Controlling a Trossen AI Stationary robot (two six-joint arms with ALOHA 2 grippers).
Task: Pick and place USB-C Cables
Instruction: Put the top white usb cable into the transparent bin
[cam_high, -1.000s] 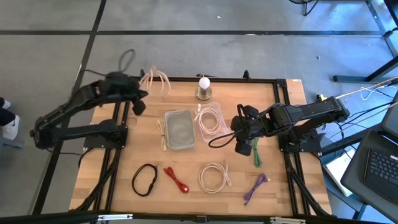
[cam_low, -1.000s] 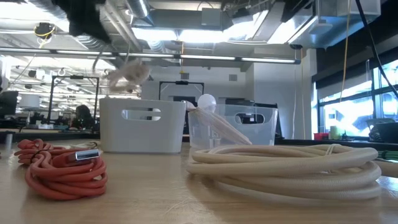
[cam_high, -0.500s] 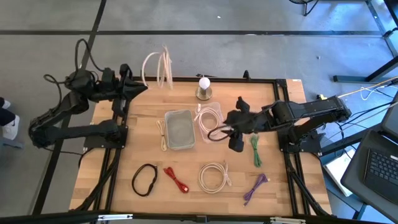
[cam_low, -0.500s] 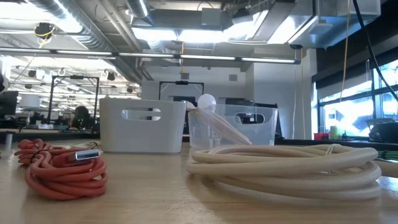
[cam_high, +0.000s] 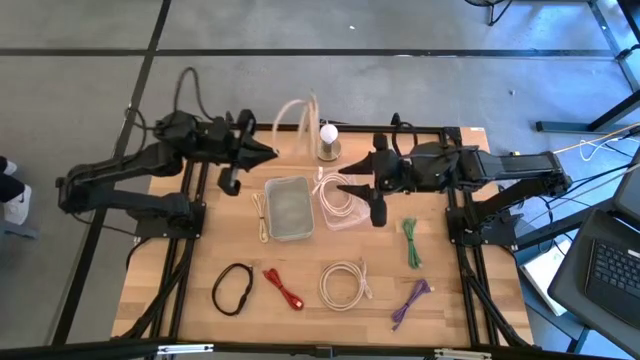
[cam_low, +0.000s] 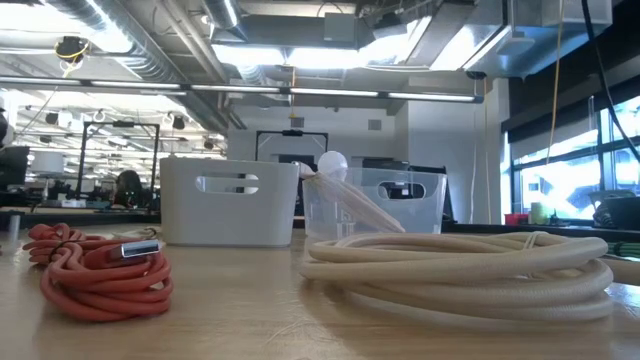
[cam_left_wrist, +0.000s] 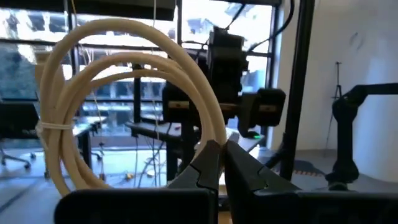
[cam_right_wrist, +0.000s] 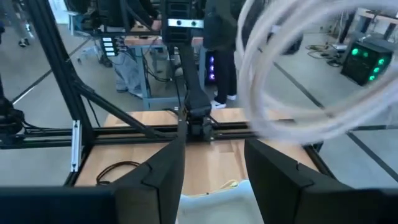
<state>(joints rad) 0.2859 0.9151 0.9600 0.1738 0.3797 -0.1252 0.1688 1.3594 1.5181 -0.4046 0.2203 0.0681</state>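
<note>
My left gripper (cam_high: 268, 152) (cam_left_wrist: 222, 149) is shut on a cream-white coiled cable (cam_high: 296, 113) and holds it in the air over the table's far edge, just left of the white ball lamp (cam_high: 328, 134). My right gripper (cam_high: 340, 185) (cam_right_wrist: 214, 163) is open above a clear container (cam_high: 340, 200) that holds another cream coil. On the near half of the wood lie a black loop (cam_high: 232, 288), a red bundle (cam_high: 283, 288) (cam_low: 100, 270), a cream coil (cam_high: 343, 283) (cam_low: 460, 268), a purple bundle (cam_high: 410, 302) and a green one (cam_high: 411, 243). My left gripper pinches the coil's strands (cam_left_wrist: 211, 127) between its two fingers, at the side of the loop nearest the gripper. The fingers come in roughly level from the table's left. The coil is lifted clear, and its loop (cam_left_wrist: 118, 81) stands up above and beyond the fingertips.
A white tray (cam_high: 287, 208) sits at mid-table, with a thin cream cable (cam_high: 261, 216) beside it on the left. The low view shows a white bin (cam_low: 230, 200) and a clear bin (cam_low: 372, 205) behind the cables. Black frame rails (cam_high: 455, 150) run along the table's edges.
My left gripper has swung from the far-left corner toward the right along the far edge, carrying the cream coil up beside the ball lamp. My right gripper has moved from near the green bundle toward the far left and now hangs over the clear container.
</note>
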